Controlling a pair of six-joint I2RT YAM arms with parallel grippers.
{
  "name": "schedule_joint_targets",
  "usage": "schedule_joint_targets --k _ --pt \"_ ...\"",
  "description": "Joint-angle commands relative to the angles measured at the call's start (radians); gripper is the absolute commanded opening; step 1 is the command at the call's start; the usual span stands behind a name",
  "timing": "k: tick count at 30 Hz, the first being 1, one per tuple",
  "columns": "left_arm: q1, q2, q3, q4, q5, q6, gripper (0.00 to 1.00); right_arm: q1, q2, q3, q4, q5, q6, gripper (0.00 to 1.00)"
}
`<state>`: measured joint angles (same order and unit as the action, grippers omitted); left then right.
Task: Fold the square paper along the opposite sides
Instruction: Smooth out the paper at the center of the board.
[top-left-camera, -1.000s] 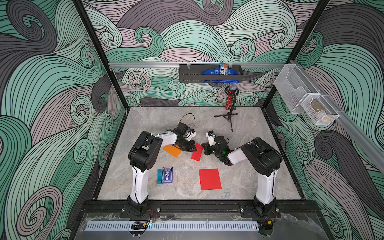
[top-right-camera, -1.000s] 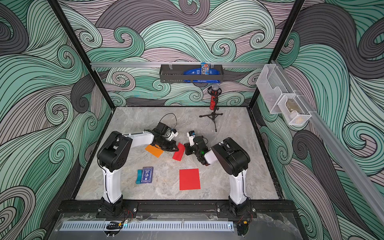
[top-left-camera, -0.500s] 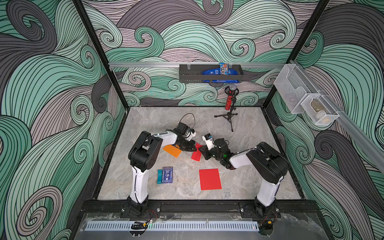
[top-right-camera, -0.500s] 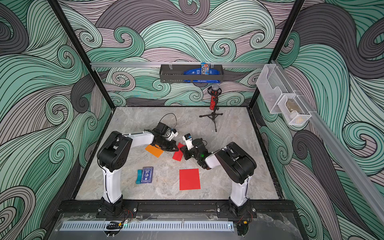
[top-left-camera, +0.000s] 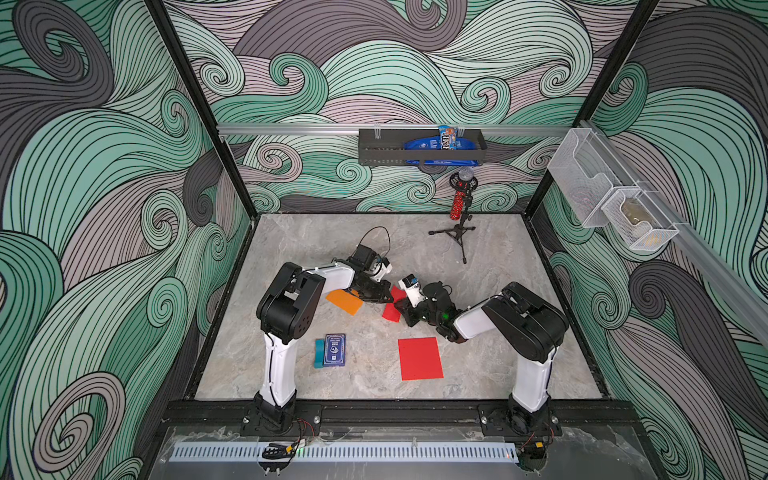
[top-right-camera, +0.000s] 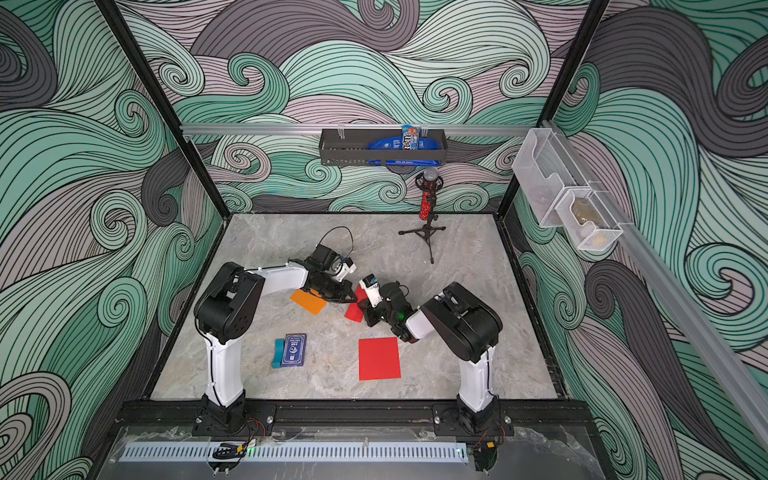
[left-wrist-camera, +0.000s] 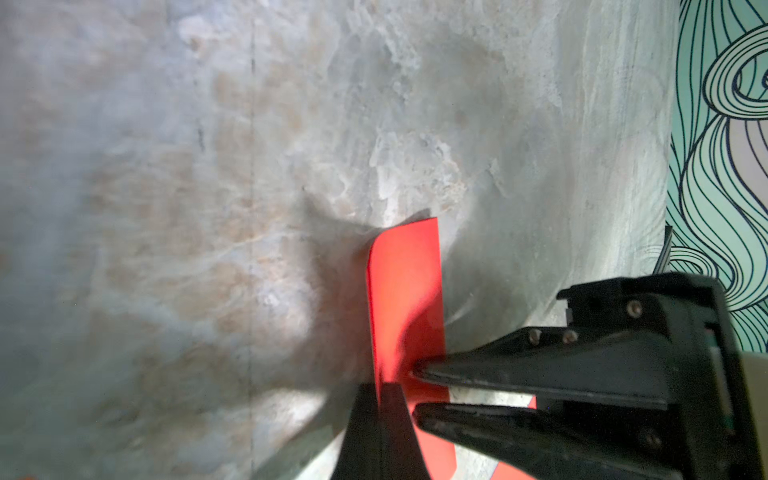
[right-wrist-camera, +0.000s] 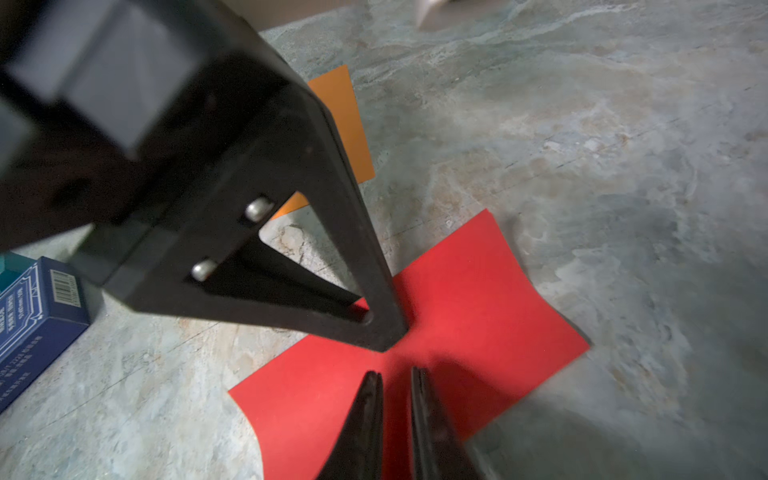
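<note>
Task paper: small red paper (top-left-camera: 391, 311), about the centre of the table (top-left-camera: 498, 270), right between my two tools. Shows in both top views (top-right-camera: 354, 312).
Paper shape: not flat. In the left wrist view, part of it (left-wrist-camera: 405, 282) stands up off the table with a curled edge. In the right wrist view it looks bowed, its sides curving in (right-wrist-camera: 478, 311).
Left gripper: left gripper (top-left-camera: 388, 297) reaches in from 9 o'clock of the paper. Its tips are pressed together and pinching the paper's edge, clearest in its own wrist view (left-wrist-camera: 380, 392).
Right gripper: right gripper (top-left-camera: 401, 311) reaches in from 4 o'clock. Its fingers (right-wrist-camera: 368, 411) are slightly spread, with a narrow gap and red showing in it. I can't tell if the pads touch the paper.
Tool spacing: the two tips are just beside each other over the paper. I can't tell if they touch.
Orange paper: orange paper (top-left-camera: 345, 301) lies flat at 9 o'clock of the task paper, one corner hidden under my left gripper.
Large red sheet: large red sheet (top-left-camera: 419, 358) lies flat at 5 o'clock, apart from the task paper, with nothing on it.
Card box: dark blue card box (top-left-camera: 334, 350) at 7 o'clock. A teal block (top-left-camera: 319, 353) sits just beside it on its 9 o'clock side.
Mic stand: mic stand (top-left-camera: 459, 208) at 1 o'clock near the back edge, upright on its tripod.
</note>
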<state>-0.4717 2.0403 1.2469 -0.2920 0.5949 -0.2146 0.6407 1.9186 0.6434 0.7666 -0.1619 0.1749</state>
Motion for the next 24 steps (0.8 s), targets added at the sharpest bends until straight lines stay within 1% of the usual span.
schedule_joint_targets --k 1,2,6,8,9,11,18,24 --pt "0.000 0.006 -0.004 -0.029 -0.028 0.000 0.00 -0.001 0.014 -0.026 -0.015 0.010 0.007 0.17" --pt "0.001 0.010 0.000 -0.034 -0.032 0.000 0.00 -0.001 0.011 -0.029 -0.015 0.009 0.009 0.17" --pt "-0.002 0.010 0.003 -0.038 -0.038 0.000 0.08 -0.001 -0.002 -0.036 -0.013 0.007 0.009 0.17" --pt "-0.002 0.010 0.005 -0.038 -0.039 0.000 0.09 -0.001 -0.004 -0.037 -0.013 0.004 0.006 0.17" --pt "-0.001 0.012 0.004 -0.038 -0.039 0.000 0.08 -0.001 -0.006 -0.036 -0.015 0.003 0.005 0.17" --pt "-0.002 0.013 0.007 -0.038 -0.039 -0.002 0.00 0.000 -0.010 -0.036 -0.020 -0.002 0.002 0.17" --pt "-0.001 0.010 0.005 -0.035 -0.046 -0.003 0.00 0.036 -0.048 -0.070 -0.049 0.035 -0.047 0.17" --pt "-0.001 0.008 0.003 -0.033 -0.050 -0.011 0.00 0.071 -0.064 -0.116 -0.042 0.059 -0.038 0.17"
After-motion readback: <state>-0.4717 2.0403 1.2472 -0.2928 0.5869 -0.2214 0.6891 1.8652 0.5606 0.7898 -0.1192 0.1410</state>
